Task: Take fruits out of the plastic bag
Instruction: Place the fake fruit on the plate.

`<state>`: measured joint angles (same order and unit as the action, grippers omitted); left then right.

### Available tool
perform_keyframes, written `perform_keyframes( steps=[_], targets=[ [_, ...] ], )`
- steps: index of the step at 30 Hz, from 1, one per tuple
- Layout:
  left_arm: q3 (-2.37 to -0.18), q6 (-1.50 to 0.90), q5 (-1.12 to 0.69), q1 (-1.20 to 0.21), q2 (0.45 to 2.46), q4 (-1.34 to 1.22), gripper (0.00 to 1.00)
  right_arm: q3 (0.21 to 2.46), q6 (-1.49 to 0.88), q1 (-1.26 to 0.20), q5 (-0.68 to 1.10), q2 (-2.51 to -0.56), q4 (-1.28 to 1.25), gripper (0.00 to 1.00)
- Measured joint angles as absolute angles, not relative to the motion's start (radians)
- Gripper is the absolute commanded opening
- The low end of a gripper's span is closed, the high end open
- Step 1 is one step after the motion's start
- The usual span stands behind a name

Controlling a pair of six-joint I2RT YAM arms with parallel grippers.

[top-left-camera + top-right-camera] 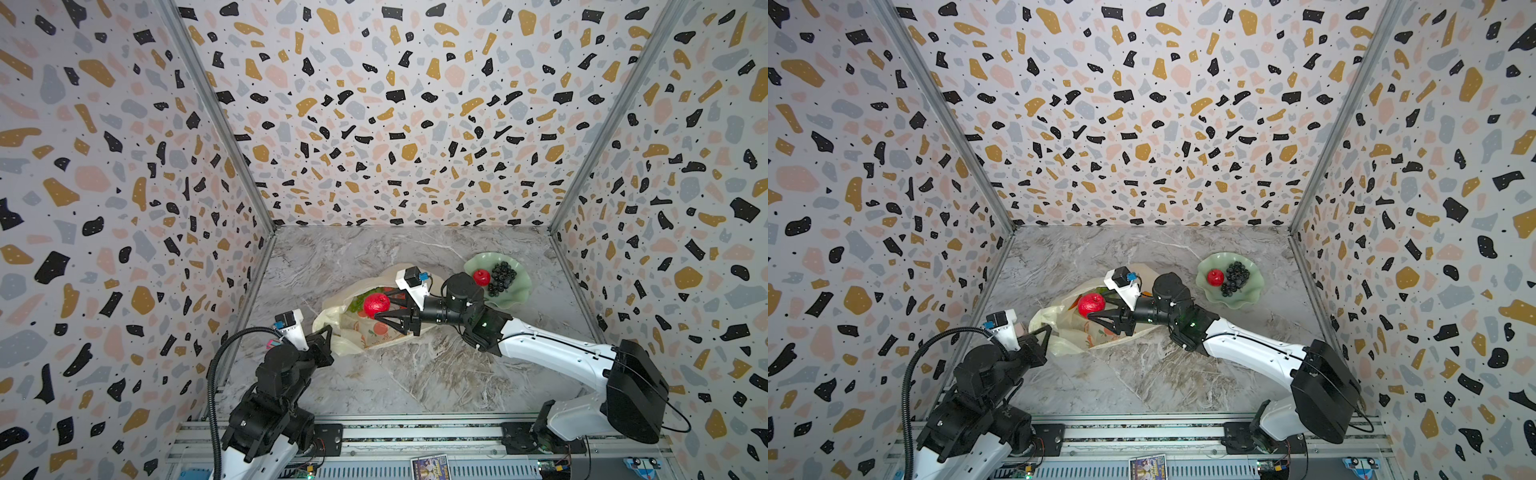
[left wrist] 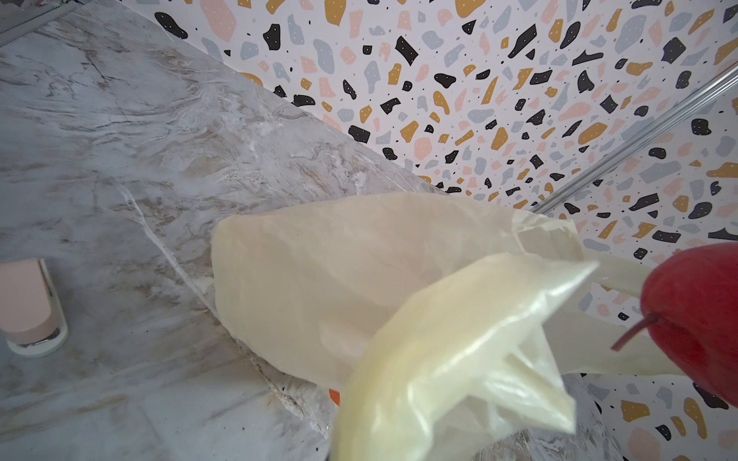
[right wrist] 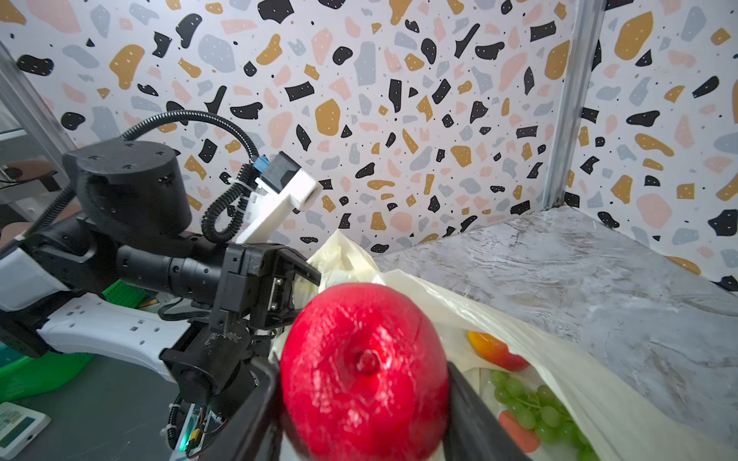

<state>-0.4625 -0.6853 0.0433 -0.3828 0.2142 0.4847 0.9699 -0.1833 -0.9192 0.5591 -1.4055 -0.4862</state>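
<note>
Marble tabletop, walled on three sides by speckled panels. Plastic bag lies left of centre, near the left wall, slumped flat with its mouth open; both top views show it, cream film with orange prints on the near face.

Green wavy-edged dish sits close to the bag's right end, toward the right rear corner.

Right gripper reaches in from the right, over the bag's open mouth. Jaws roughly half spread and closed on a red apple, one finger on each side of it. Right wrist view confirms: apple fills the gap between the two black fingers.

Left gripper sits at the bag's near-left edge, jaws pinched fully together on a fold of the film. Left wrist view shows the film bunching toward the camera. Right wrist view shows the left jaws biting the cream edge.

In the dish: second apple and, touching it on the right, a dark grape bunch.

Inside the bag, seen past the held apple: green grapes and, just beside them, an orange-red fruit. A further reddish piece there is too cropped to identify.
</note>
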Motion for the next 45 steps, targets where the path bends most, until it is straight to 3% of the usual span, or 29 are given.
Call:
perform_keyframes(
  steps=[12,20,34,45],
  targets=[
    [-0.463,-0.685,0.043,-0.383,0.212,0.485,0.0,1.059,-0.175,-0.906,0.508,-1.29,-0.415,0.39],
    [-0.463,-0.685,0.043,-0.383,0.212,0.485,0.0,1.066,-0.173,-0.796,0.403,-1.197,-0.347,0.37],
    [-0.462,-0.686,0.043,-0.383,0.213,0.485,0.0,1.005,-0.2,-0.41,0.312,-1.156,-0.201,0.37],
    [-0.462,-0.686,0.043,-0.383,0.213,0.485,0.0,0.791,-0.364,-0.035,0.455,-1.291,-0.248,0.37]
  ],
)
